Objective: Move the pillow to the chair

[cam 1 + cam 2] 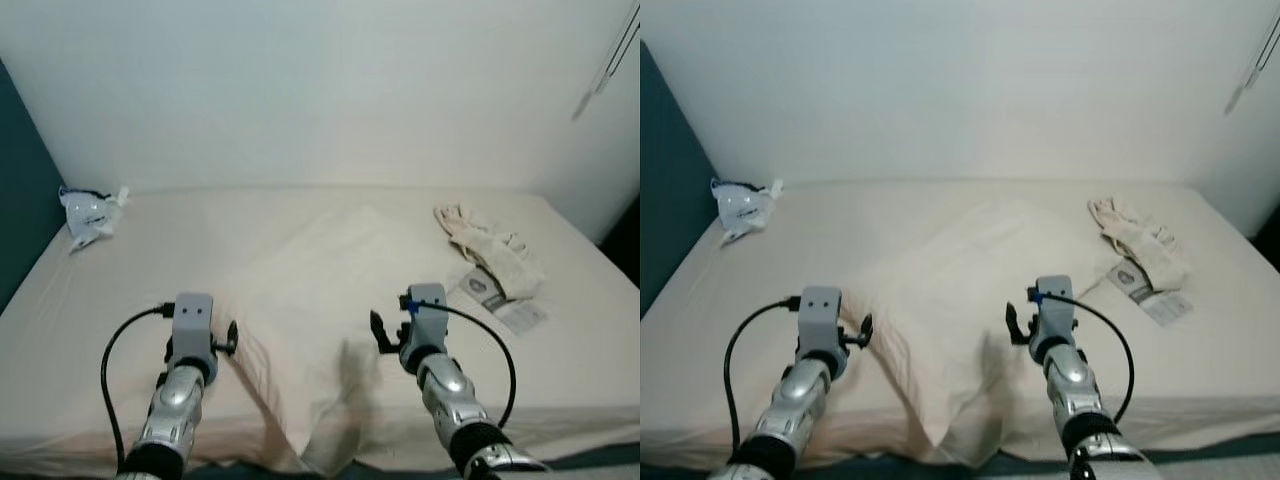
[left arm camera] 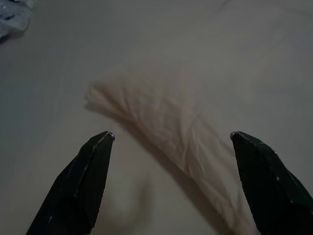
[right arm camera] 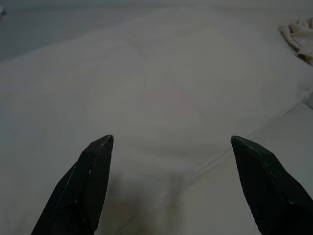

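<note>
Currently the reach is under way: the pillow [image 1: 320, 300] lies on the bed [image 1: 120, 270] between the left pincer [image 2: 168, 161] and right pincer [image 3: 168, 166], both spread wide. Closing in on its near edges is judged next.

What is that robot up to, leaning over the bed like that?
It is reaching for the cream-coloured fabric pillow lying on the beige-sheeted bed. Its left claw and right claw hover open at either side of the pillow's near end, neither gripping it yet. A crumpled cream cloth and a white plastic bag lie farther back.
</note>
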Available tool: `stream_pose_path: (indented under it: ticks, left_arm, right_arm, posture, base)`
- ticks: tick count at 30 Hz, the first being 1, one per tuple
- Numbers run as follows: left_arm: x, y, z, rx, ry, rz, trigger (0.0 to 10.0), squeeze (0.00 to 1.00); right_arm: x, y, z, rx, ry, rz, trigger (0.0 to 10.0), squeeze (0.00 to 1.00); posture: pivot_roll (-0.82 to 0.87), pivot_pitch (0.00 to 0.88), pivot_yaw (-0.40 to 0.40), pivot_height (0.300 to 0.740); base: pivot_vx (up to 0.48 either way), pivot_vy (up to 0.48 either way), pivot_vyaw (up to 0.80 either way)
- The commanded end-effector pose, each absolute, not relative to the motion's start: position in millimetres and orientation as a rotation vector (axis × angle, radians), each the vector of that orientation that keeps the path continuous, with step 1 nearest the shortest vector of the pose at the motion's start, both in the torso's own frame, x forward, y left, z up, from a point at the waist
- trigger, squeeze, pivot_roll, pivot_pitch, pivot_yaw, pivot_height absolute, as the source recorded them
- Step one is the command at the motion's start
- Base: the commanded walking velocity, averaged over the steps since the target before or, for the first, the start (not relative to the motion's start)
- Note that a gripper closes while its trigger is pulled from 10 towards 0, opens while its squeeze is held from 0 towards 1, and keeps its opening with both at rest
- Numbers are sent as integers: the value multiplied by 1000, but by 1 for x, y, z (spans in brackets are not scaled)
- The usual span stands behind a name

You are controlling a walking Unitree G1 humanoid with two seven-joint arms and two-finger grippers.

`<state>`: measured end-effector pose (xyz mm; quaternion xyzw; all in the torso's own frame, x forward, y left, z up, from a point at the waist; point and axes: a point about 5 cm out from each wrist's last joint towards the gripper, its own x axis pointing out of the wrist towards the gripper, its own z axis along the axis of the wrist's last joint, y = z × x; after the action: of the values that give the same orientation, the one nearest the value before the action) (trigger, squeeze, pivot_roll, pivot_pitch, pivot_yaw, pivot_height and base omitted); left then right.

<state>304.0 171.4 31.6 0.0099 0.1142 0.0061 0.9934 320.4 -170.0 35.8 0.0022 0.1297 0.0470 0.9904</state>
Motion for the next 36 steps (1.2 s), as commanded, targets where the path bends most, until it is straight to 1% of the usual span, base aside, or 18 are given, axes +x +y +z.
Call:
stream_pose_path:
  ticks: [1,3,4,8,13,17,20,26,27,28,29,30,32,33,34,36]
  left_arm:
    - [303,171,30,34,238,-3,10000,0]
    - [303,170,30,44,240,-14,10000,0]
    - [302,168,29,77,245,-46,10000,0]
    - [302,168,28,83,250,-57,10000,0]
    - [302,171,26,37,279,-40,10000,0]
    - [303,172,26,21,293,-43,10000,0]
    - [308,175,30,21,287,-31,10000,0]
    - [315,180,39,-30,259,-2,10000,0]
    - [318,184,43,-96,254,18,10000,0]
    - [318,184,43,-96,254,18,10000,0]
    - [320,189,45,-189,258,40,10000,0]
    - [320,190,45,-226,262,48,10000,0]
    - [322,197,46,-399,272,73,10000,0]
    - [323,199,47,-557,288,49,10000,0]
    - [323,199,47,-557,288,49,10000,0]
    - [324,197,46,-707,340,-25,10000,0]
  right_arm:
    - [319,-171,34,1,265,92,10000,0]
    - [319,-170,34,1,270,97,10000,0]
    - [318,-169,33,13,267,108,10000,0]
    - [318,-169,33,10,263,105,10000,0]
    - [317,-167,31,14,276,107,10000,0]
    - [316,-166,31,25,263,114,10000,0]
    - [317,-168,32,12,263,103,10000,0]
    - [316,-170,33,18,256,101,10000,0]
    - [316,-172,33,21,248,95,10000,0]
    - [316,-172,33,21,248,95,10000,0]
    - [316,-172,33,23,247,91,10000,0]
    - [316,-172,33,23,248,91,10000,0]
    - [316,-172,33,22,251,94,10000,0]
    - [316,-171,33,22,251,98,10000,0]
    - [316,-171,33,22,251,98,10000,0]
    - [317,-170,34,22,252,101,10000,0]
  posture:
    - [-39,43,-41,641]
    - [-39,42,-41,641]
    - [-37,42,-39,631]
    - [-34,45,-38,621]
    - [-33,49,-34,621]
    - [-35,51,-30,606]
    - [-42,57,-23,601]
    - [-43,61,-19,601]
    - [-41,62,-19,601]
    - [-41,62,-19,601]
    - [-39,63,-21,601]
    - [-39,63,-21,601]
    - [-37,64,-24,601]
    - [-33,66,-28,601]
    - [-33,66,-28,601]
    - [-31,66,-30,601]
  base:
    - [0,0,0]
    - [0,0,0]
    - [0,0,0]
    - [0,0,0]
    - [0,0,0]
    - [0,0,0]
    - [0,0,0]
    - [0,0,0]
    - [0,0,0]
    - [0,0,0]
    - [0,0,0]
    - [0,0,0]
    - [0,0,0]
    - [0,0,0]
    - [0,0,0]
    - [0,0,0]
